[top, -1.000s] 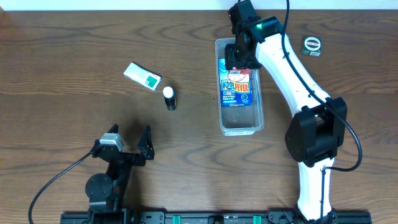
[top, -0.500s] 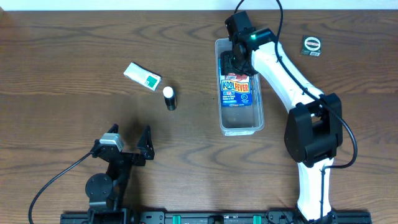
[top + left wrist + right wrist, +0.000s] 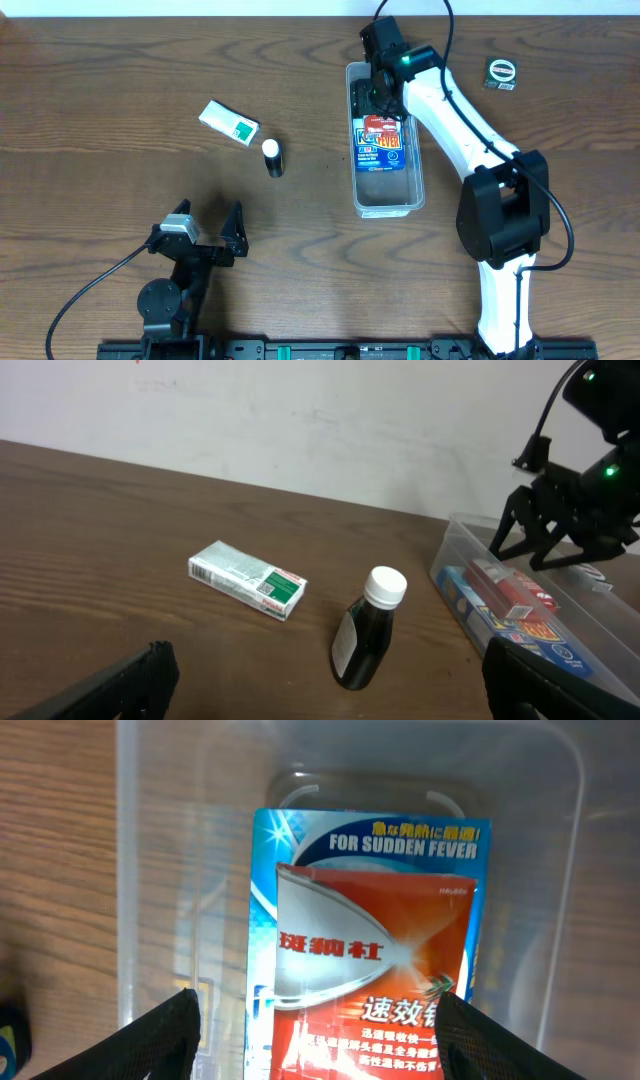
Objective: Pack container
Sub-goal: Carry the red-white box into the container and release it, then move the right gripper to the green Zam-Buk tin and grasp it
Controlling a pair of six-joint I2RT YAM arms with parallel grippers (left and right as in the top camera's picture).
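Container (image 3: 358, 190): clear, near far edge of table, right of middle, long side running far to near.
Contents: red packet (image 3: 370, 970) lying flat on blue packet (image 3: 380, 835), both inside container.
Right gripper (image 3: 318, 1025): jaws spread wide, gripping nothing, over far end of container.
Left gripper (image 3: 208, 224): jaws apart, empty, by near edge, left side.
Loose items: white-and-green box (image 3: 229, 122), dark bottle (image 3: 273, 160) near it, left of container.
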